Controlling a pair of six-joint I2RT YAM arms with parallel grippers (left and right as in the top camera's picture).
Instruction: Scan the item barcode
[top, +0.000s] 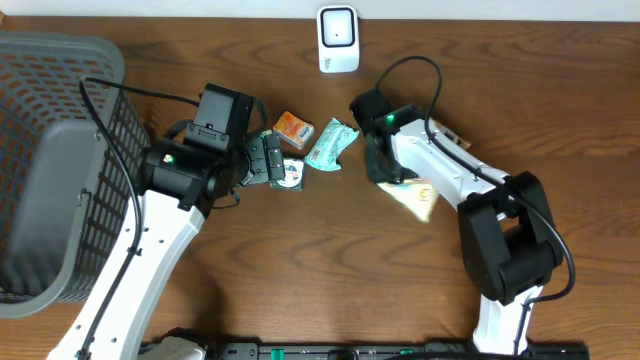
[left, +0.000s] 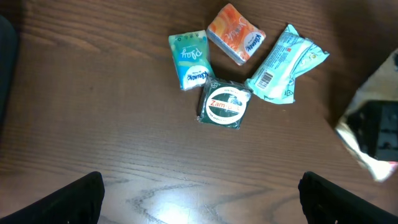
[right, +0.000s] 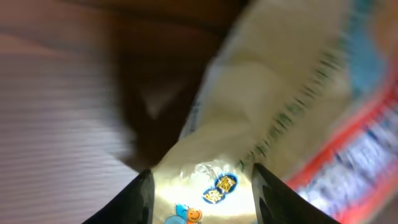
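You have two tools over this tabletop. Your left tool stands wide apart and has hold of nothing; only the tabletop shows between its two fingertips.

Ahead of it lie four small items in one cluster:
- One green tin is nearest to the tool.
- One green tissue pack is just beside the tin, to the left.
- One orange tissue pack is farthest ahead.
- One teal packet is to the right, with one barcode showing on its end near the tin.

Your right tool is down over a fifth item, one cream packet, the item for scanning. In the right wrist view this packet lies between the two fingers, which stand partly apart. The view is blurred, so I cannot tell if they press the packet or only stand beside it.

One white scanner stands well apart from the right tool, at the far edge of the tabletop. One grey basket is well off to the left of the left tool.
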